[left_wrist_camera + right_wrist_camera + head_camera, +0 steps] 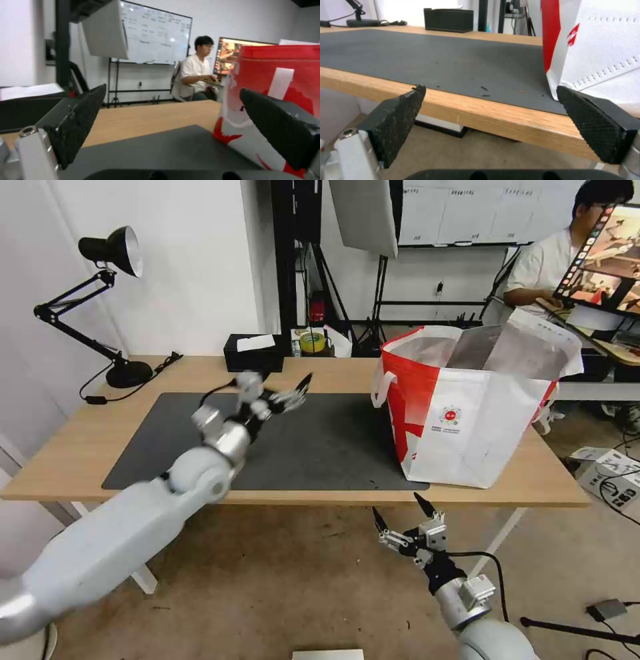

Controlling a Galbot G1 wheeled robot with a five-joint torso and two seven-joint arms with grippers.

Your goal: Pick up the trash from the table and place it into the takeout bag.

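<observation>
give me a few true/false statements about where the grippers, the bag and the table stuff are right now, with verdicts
1. The left gripper is open above the dark grey mat. True.
2. The takeout bag lies flat on its side. False: it stands upright on the table.
3. The right gripper holds a tissue. False: it is open and empty, below the table's front edge.
4. A black tissue box sits at the table's far edge. True.
5. The desk lamp stands beside the bag. False: it is at the opposite end.
</observation>
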